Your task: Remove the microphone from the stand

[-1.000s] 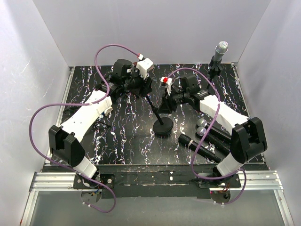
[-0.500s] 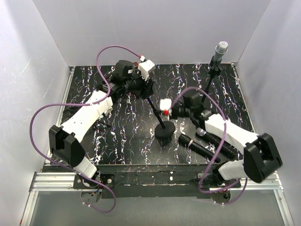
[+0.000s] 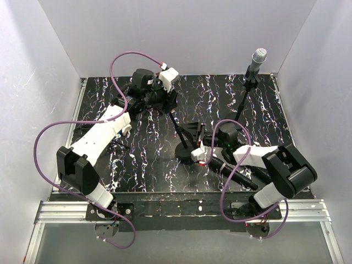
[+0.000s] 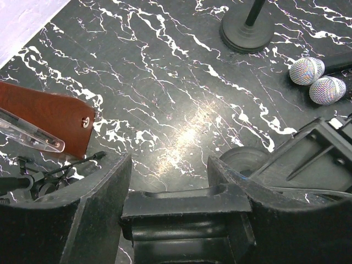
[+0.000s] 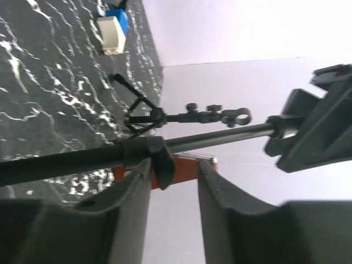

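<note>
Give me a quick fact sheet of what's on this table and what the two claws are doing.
Table: black with white veins
Back stand: upright, far right corner, microphone on top
Middle stand: leaning, no microphone seen on it
Loose microphones: two, lying side by side
Left gripper: closed on the middle stand's top
Right gripper: open, fingers either side of the knob on that stand's pole
</note>
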Robot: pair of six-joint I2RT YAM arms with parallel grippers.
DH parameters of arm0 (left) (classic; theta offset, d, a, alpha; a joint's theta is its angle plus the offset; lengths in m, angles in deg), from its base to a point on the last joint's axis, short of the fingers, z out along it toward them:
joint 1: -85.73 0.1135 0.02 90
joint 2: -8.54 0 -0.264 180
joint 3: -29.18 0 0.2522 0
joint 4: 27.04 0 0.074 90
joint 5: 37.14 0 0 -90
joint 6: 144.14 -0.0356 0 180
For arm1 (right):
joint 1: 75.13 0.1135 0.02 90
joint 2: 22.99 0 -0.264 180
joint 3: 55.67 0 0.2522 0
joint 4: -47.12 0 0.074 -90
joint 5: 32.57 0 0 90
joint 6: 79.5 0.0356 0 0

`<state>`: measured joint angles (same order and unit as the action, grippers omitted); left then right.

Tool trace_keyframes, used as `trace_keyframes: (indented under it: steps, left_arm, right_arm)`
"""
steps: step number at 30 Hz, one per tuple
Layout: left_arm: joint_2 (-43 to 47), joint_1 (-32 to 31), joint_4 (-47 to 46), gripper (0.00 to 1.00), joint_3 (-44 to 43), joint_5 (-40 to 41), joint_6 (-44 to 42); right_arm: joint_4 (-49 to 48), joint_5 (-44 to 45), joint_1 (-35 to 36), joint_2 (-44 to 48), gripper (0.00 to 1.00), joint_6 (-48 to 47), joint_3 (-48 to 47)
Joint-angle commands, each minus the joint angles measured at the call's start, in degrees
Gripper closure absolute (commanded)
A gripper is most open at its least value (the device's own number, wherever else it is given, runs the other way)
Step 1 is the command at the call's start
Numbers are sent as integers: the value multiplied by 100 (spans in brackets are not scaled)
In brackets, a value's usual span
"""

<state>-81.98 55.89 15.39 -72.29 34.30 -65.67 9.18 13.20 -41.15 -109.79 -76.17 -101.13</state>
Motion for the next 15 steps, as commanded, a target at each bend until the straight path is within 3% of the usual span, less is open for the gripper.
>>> trace_keyframes:
  steps: [1, 3, 6, 9, 12, 15]
  left_arm:
    - [210, -56, 113, 45, -107, -86, 54]
    - [210, -56, 122, 45, -107, -77, 54]
    - [166, -57, 113, 45, -116, -94, 63]
    - [149, -56, 87, 45, -133, -112, 72]
    - [131, -56, 43, 45, -116, -112, 98]
    - [105, -56, 16, 45, -116, -138, 116]
  right_arm:
    - [-1484, 106, 4, 119, 52, 210, 103]
    - [-1116, 483, -5, 399, 45, 781, 138]
    - [725, 827, -58, 1163, 22, 1642, -106]
    - [3299, 1178, -75, 1754, 17, 3239, -870]
    - [4656, 1460, -93, 1729, 16, 5128, -1687]
    - [5983, 962, -382, 1352, 21, 6912, -2452]
